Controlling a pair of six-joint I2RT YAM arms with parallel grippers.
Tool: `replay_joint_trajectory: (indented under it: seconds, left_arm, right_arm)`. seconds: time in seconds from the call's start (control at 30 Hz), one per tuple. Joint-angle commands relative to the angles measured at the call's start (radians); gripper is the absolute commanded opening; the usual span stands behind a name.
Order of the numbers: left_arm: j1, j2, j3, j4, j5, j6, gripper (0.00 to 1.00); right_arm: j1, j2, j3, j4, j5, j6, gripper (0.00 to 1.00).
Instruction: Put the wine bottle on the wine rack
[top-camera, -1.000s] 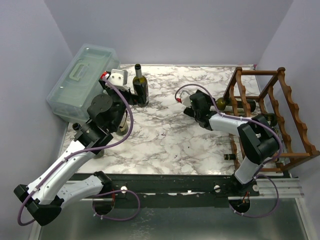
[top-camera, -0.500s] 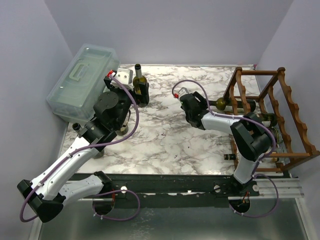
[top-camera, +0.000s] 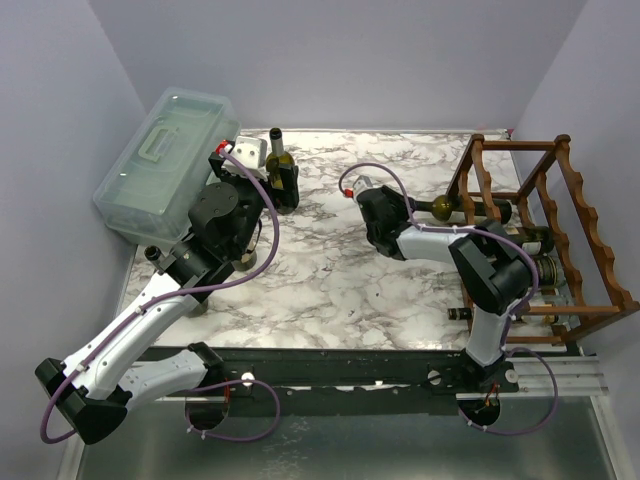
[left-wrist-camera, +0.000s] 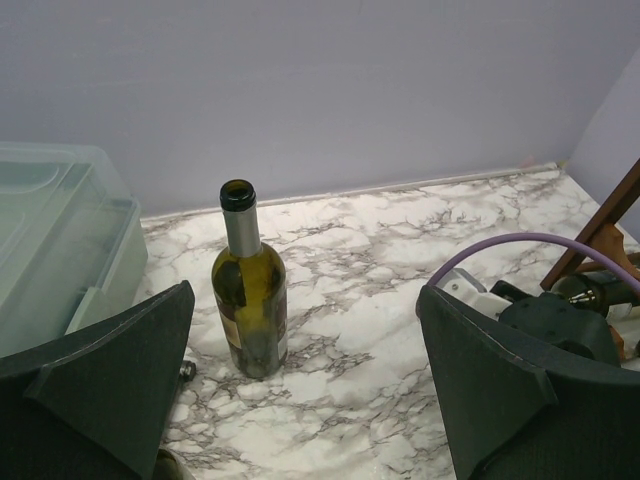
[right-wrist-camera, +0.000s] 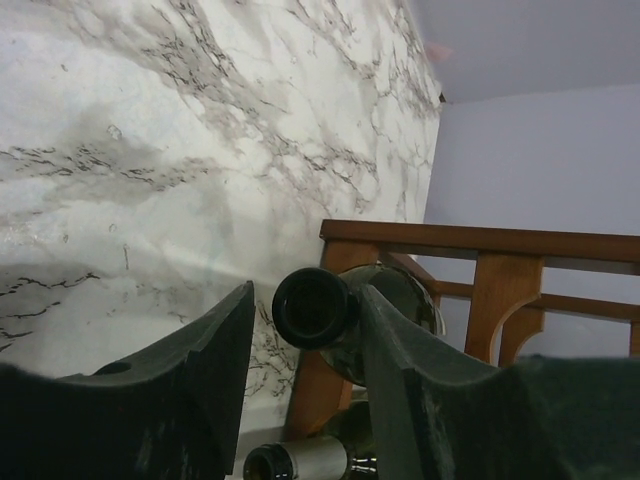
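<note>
An upright green wine bottle (top-camera: 280, 168) (left-wrist-camera: 250, 290) with a silver neck stands at the back left of the marble table. My left gripper (top-camera: 276, 190) (left-wrist-camera: 305, 300) is open wide just short of it, touching nothing. Another wine bottle (top-camera: 470, 209) (right-wrist-camera: 312, 307) lies on a lower tier of the reddish-brown wine rack (top-camera: 590, 240) (right-wrist-camera: 480, 245), its open mouth pointing at my right gripper (top-camera: 398, 214) (right-wrist-camera: 305, 297). Those jaws are narrowed but still apart. The mouth shows in the gap beside the right finger (right-wrist-camera: 400, 360), and the left one is clear of it.
A translucent lidded box (top-camera: 165, 160) (left-wrist-camera: 50, 250) sits at the far left. More bottles lie in the rack's lower tiers (top-camera: 530, 240) (right-wrist-camera: 290, 462). Another bottle lies under my left arm (top-camera: 152, 255). The rack fills the right side; walls close in on three sides.
My right gripper has stayed about where it was and its jaws have narrowed a lot. My left gripper has edged closer to the upright bottle, still wide open.
</note>
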Motion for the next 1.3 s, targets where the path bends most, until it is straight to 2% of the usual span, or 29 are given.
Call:
replay_joint_trajectory:
  seconds: [0.0,0.4,0.6,0.83,1.27]
  left_arm:
    - [0.001,-0.016,0.01,-0.006,0.015,-0.008,0.96]
    - [0.001,-0.029,0.011,-0.007,0.018,-0.012,0.96]
    - [0.002,-0.029,0.01,-0.007,0.02,-0.013,0.96]
    - [0.002,-0.027,0.01,-0.006,0.023,-0.016,0.96]
    - [0.001,-0.018,0.01,-0.007,0.024,-0.016,0.96]
  right_arm:
    - [0.0,0.032,0.008,0.06,0.047,-0.044,0.44]
    - [-0.002,0.122,-0.012,0.056,0.079,-0.047,0.27]
    - [-0.013,0.155,-0.053,0.092,0.091,-0.041,0.22]
    - [-0.053,0.15,-0.055,0.073,0.093,0.002,0.17]
    - [-0.103,0.162,-0.048,0.038,0.078,0.054,0.16]
